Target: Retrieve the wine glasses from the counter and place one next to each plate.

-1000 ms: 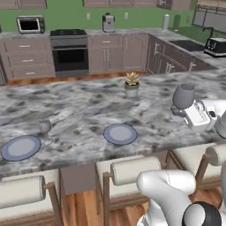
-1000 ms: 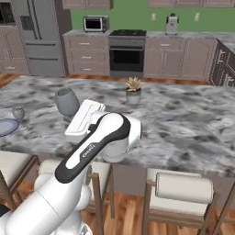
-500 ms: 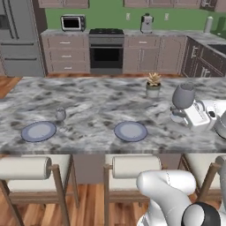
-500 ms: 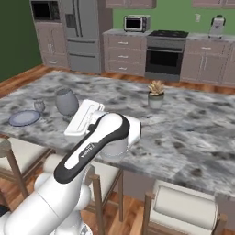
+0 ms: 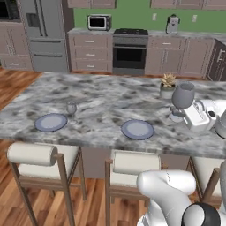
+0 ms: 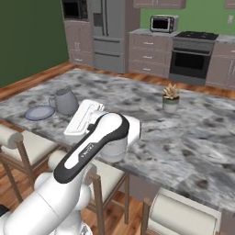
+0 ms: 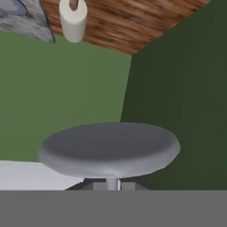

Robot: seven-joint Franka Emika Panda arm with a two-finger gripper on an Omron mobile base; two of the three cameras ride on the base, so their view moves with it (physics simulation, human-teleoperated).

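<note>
The gripper [image 5: 182, 114] is pinched on the stem of a wine glass [image 5: 182, 96], carried above the surface [image 5: 106, 99], right of the bare plate [image 5: 137, 129]. The other glass [image 5: 71, 107] stands beside the far plate [image 5: 51, 122]. Risk: a thin-stem hold may let it tip on set-down.

Both base views overlook the island [image 5: 101, 99]; hand view faces sideways.
</note>
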